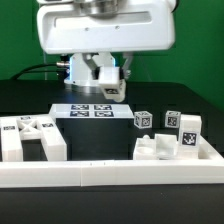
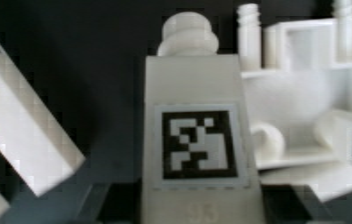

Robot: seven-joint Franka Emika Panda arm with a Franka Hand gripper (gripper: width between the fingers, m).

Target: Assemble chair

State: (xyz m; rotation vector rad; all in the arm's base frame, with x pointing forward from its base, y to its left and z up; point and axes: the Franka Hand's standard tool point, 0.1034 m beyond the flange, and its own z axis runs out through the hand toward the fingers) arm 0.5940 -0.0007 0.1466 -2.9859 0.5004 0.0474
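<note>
My gripper (image 1: 106, 86) hangs over the table, between two groups of chair pieces. It is shut on a white chair post (image 2: 199, 110) with a black-and-white tag on its face and rounded pegs at its far end. The dark fingers (image 2: 105, 200) press on both sides of the post. In the exterior view the held post (image 1: 113, 91) shows as a small tagged piece under the hand. Other chair pieces lie on the table: a group at the exterior view's left (image 1: 30, 135) and a group at its right (image 1: 170, 140).
A long plain white rail (image 1: 110, 176) runs along the front of the table. In the wrist view, white chair pieces (image 2: 297, 90) lie just past the held post, and a long flat one (image 2: 22, 120) lies beside it.
</note>
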